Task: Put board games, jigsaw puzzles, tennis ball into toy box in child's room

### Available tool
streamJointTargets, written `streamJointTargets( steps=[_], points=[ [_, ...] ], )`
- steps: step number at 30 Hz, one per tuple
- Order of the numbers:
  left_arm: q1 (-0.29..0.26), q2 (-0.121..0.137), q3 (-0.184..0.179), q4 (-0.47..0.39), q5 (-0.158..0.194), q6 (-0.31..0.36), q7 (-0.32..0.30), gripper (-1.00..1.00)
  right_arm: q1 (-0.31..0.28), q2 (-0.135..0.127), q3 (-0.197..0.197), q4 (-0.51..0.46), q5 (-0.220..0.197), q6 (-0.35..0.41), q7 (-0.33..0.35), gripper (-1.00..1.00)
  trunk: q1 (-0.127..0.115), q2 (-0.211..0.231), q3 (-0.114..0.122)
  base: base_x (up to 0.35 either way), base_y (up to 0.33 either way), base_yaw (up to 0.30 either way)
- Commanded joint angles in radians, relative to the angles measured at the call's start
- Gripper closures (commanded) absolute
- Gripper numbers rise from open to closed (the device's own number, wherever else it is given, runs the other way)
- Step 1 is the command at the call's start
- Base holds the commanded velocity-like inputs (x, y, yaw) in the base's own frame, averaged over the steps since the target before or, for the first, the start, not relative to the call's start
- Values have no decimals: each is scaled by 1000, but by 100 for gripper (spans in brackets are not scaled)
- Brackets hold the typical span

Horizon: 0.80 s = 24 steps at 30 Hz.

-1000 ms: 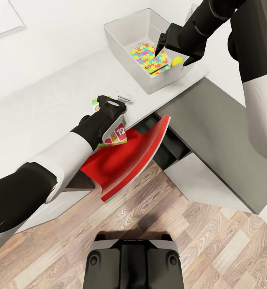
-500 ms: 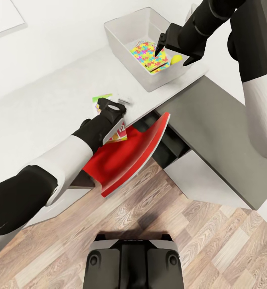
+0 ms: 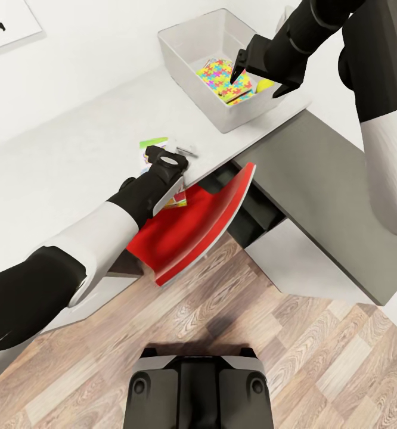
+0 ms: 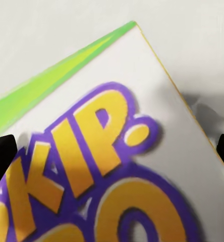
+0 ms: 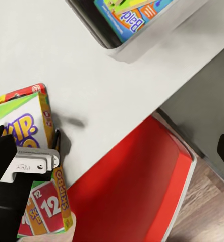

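Beside the toy box (image 3: 189, 56) on the table (image 3: 73, 161), a board game (image 5: 21, 131) is straddled by the left gripper (image 3: 163, 156), fingers apart; the right gripper (image 3: 255, 68), parted, is held over the puzzles (image 3: 225, 77).

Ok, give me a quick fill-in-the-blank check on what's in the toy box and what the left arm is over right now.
1. The jigsaw puzzle lies inside the ____, beside a yellow tennis ball.
2. The seat of the chair tucked under the table is coloured ____.
3. The board game under the left gripper lies on the ____.
4. The right gripper hangs over the ____.

Missing words: toy box; red; table; toy box
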Motion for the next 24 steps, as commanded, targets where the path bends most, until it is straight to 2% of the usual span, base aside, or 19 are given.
streamJointTargets(
  steps=[1,8,24],
  points=[
    [-1,0,-5,7,25,1,7,-100,-1,-1,2,0,-10,11,-9,-100,1,-1,-1,-4,20,0],
    [-1,0,-5,10,24,0,7,-100,-2,-1,2,0,-9,11,-9,-100,1,-1,-1,-12,37,0],
    [-1,0,-6,12,23,0,7,-100,-2,-1,2,-1,-9,10,-9,-100,1,-1,-1,-132,101,0]
  ],
)
